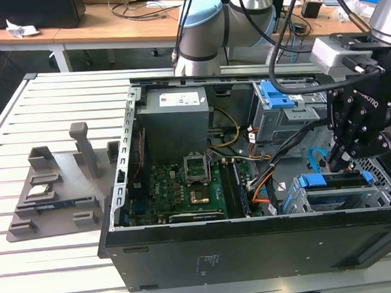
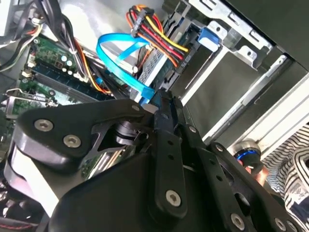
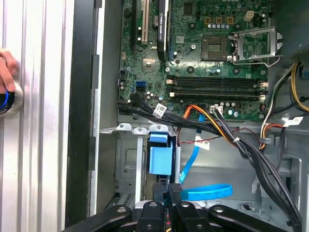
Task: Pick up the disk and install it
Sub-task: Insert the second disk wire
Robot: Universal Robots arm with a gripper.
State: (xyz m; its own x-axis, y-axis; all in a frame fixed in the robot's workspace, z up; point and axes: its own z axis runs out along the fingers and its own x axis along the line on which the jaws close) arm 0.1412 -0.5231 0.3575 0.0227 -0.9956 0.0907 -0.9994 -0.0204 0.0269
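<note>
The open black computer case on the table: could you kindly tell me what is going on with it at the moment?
A robot arm is working inside the open black computer case. Its black gripper hangs over the grey metal drive cage at the exterior view's right. Just below it, the flat silver disk framed in bright blue plastic appears to sit in that cage. Whether the gripper is holding the disk cannot be told. A person's hand rests on the slatted table beside the case.
</note>
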